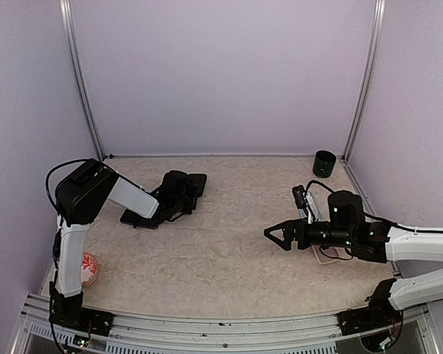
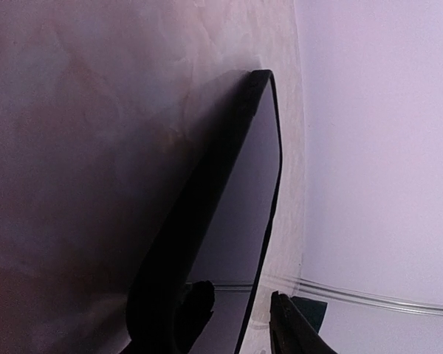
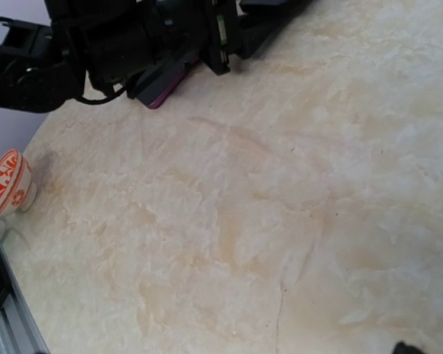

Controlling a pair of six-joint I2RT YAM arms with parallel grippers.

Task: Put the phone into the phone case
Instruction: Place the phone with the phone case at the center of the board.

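The black phone [image 1: 198, 182] lies at the back left of the table. In the left wrist view its glossy screen [image 2: 240, 221] runs away from the camera, seen nearly edge-on. My left gripper [image 1: 180, 193] straddles the phone's near end. One fingertip [image 2: 292, 324] stands a little off the screen and mirrors in the glass; the other finger is hidden behind the phone. The dark phone case [image 1: 138, 217] lies beside the left arm and shows a magenta edge in the right wrist view [image 3: 166, 82]. My right gripper [image 1: 276, 235] hovers open and empty over the middle right.
A black cup [image 1: 324, 162] stands in the back right corner. A red-and-white bowl [image 1: 88, 269] sits by the left arm's base and also shows in the right wrist view [image 3: 6, 184]. A white object [image 1: 325, 255] lies under the right arm.
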